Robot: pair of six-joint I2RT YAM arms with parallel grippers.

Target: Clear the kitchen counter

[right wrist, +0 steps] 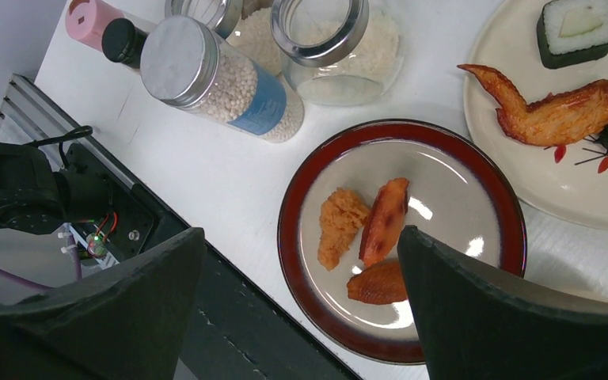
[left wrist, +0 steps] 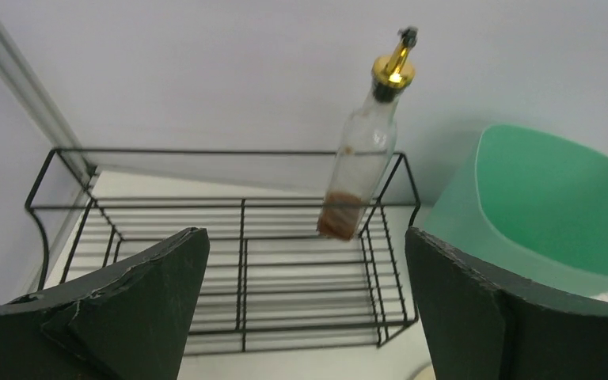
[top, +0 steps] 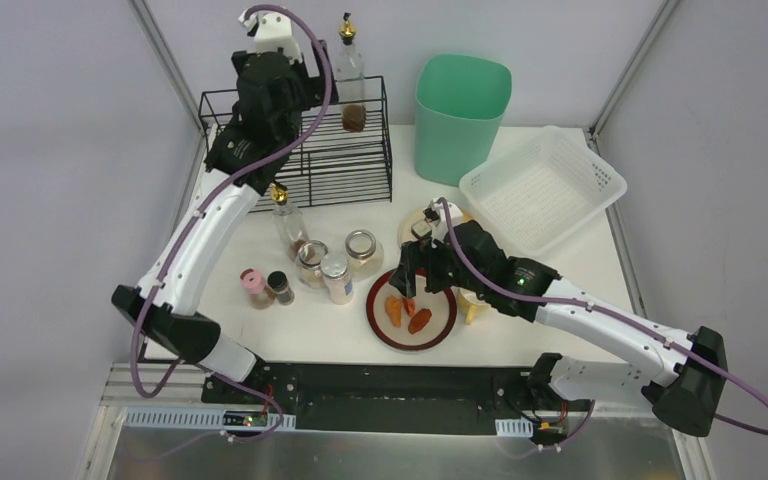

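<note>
The white surface (top: 290, 335) fills the middle of the top view, between grey rails. At its upper edge stand a green bin (top: 462, 118), a white mesh basket (top: 545, 190) to the right, and a black wire rack (top: 330, 160) to the left. The left claw (left wrist: 305, 269) hangs above the rack, fingers spread wide and empty. An oil bottle (left wrist: 364, 150) stands upright in the rack's right end. The right claw (right wrist: 301, 269), also spread and empty, hovers over a red-rimmed plate (right wrist: 287, 229) at lower centre. Three orange fried pieces (right wrist: 380, 222) lie on the plate. Left of the plate cluster jars (top: 363, 250), a second bottle (top: 288, 225) and a pink shaker (top: 255, 288).
</note>
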